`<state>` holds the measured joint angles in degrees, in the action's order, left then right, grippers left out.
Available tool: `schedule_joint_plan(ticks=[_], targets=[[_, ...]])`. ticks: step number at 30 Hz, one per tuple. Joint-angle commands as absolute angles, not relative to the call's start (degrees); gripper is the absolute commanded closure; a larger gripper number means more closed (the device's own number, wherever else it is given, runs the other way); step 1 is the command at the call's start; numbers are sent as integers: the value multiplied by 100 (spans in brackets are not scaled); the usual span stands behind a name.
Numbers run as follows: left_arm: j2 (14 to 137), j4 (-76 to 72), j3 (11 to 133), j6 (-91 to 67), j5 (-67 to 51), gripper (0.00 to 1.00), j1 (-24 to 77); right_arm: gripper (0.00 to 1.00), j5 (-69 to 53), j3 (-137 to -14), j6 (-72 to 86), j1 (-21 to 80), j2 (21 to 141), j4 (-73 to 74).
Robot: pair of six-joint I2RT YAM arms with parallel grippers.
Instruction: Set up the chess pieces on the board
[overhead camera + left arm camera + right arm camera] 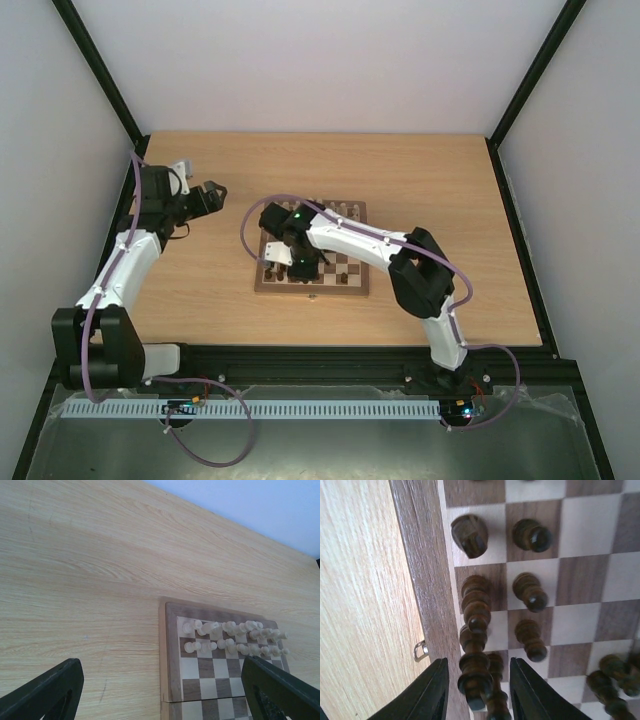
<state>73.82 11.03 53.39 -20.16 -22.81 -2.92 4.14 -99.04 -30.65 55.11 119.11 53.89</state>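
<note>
- the right pincer (478, 677) is released: its two black fingers (427, 695) straddle one dark brown turned wooden chessman (474, 677), with a gap showing on either side.
- that piece is just beside the brown border of the square wooden checkered chessboard (422, 580); more dark brown chessmen (530, 592) sit on squares just beyond the fingertips.
- the left pincer (161, 680) is released, jaws spread wide over the light wooden table (75, 580), grasping nothing.
- ahead and to its right lies the chessboard, with pale cream chessmen (230, 637) in two rows on the far part.
</note>
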Motion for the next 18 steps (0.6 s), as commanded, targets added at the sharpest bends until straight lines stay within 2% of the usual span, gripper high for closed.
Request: schedule_joint_plan(ticks=[1, 6, 8, 10, 13, 18], targets=[[7530, 1118, 5534, -1787, -2632, 9, -326, 65, 316, -10211, -3119, 5529, 11359, 5681], [7773, 1639, 5963, -849, -2642, 9, -196, 65, 149, -10214, -3021, 5241, 11066, 5663], [7810, 1823, 6071, -358, -2408, 2, -95, 65, 48, -10204, -2918, 4993, 11003, 5646], [7654, 1626, 5949, 173, -2129, 1, 103, 65, 2, -10192, -2806, 4721, 10975, 5614], [7524, 1340, 5749, 162, -1760, 1, 263, 66, -87, -10106, -2646, 4306, 10952, 5474], [7834, 1676, 5838, 188, -2478, 1, 255, 68, -212, -9849, -2558, 3857, 10959, 5306]])
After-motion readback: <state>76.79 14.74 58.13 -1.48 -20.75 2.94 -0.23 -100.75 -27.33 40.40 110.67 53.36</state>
